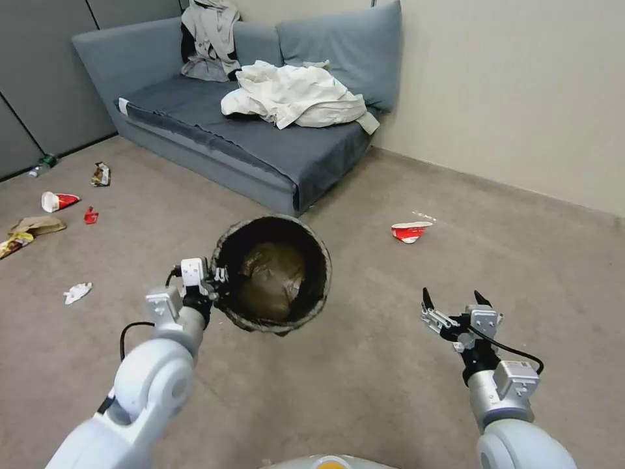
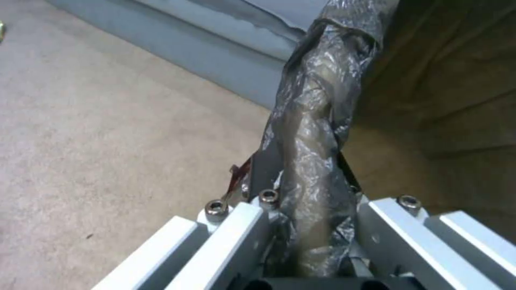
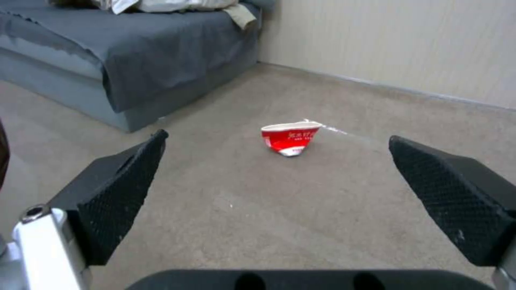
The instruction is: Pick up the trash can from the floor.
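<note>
The trash can (image 1: 273, 273) hangs above the floor (image 1: 364, 365) in the middle of the head view, tipped so its dark bag-lined mouth faces me. My left gripper (image 1: 218, 277) is shut on its rim at the can's left side. The left wrist view shows the crinkled bag-covered rim (image 2: 312, 133) pinched between the jaws of the left gripper (image 2: 309, 225). My right gripper (image 1: 456, 301) hovers open over the carpet to the right of the can, holding nothing. In the right wrist view the right gripper (image 3: 279, 177) has its black fingers (image 3: 118, 193) spread wide.
A crushed red-and-white cup (image 1: 410, 230) (image 3: 290, 137) lies on the carpet ahead of the right gripper. A grey sofa (image 1: 260, 130) with heaped clothes stands behind. Scattered litter (image 1: 58, 200) lies at the left. A beige wall (image 1: 521, 91) bounds the right.
</note>
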You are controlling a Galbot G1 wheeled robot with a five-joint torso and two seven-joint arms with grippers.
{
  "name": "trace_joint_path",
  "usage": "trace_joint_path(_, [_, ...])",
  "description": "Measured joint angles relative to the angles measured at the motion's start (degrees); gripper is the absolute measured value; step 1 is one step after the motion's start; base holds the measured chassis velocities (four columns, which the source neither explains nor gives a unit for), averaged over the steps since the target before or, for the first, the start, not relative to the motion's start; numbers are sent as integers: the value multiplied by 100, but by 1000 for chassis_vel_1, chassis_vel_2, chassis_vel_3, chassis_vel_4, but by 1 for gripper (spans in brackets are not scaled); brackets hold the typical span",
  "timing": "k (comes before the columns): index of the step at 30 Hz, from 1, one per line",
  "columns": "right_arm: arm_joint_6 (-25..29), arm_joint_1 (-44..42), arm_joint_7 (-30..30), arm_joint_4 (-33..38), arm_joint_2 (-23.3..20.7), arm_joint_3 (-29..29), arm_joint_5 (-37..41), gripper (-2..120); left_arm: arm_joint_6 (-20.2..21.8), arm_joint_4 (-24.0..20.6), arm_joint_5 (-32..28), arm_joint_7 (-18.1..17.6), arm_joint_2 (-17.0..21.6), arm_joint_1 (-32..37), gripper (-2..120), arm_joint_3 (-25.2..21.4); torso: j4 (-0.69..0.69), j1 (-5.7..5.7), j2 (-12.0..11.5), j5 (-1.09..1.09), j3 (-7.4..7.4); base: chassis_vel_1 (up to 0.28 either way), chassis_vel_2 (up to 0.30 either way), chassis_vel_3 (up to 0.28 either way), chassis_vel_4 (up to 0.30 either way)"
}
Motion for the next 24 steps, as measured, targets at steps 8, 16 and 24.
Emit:
trace_joint_path(8, [0, 23, 1, -7, 29, -8, 5, 100, -113, -262, 109, 0, -90, 358, 1, -36, 0, 0, 0, 0, 0, 0, 0, 0, 0])
trace_joint_path(16, [5, 7, 1, 6, 18, -3, 7, 100, -199, -247, 120, 71, -88, 332, 1, -59, -1, 0, 0, 0, 0, 0, 0, 0, 0])
trace_joint_path(24, [8, -2, 1, 30, 3, 7, 12, 100, -199, -238, 122, 76, -119, 364, 1, -63, 0, 0, 0, 0, 0, 0, 0, 0, 0])
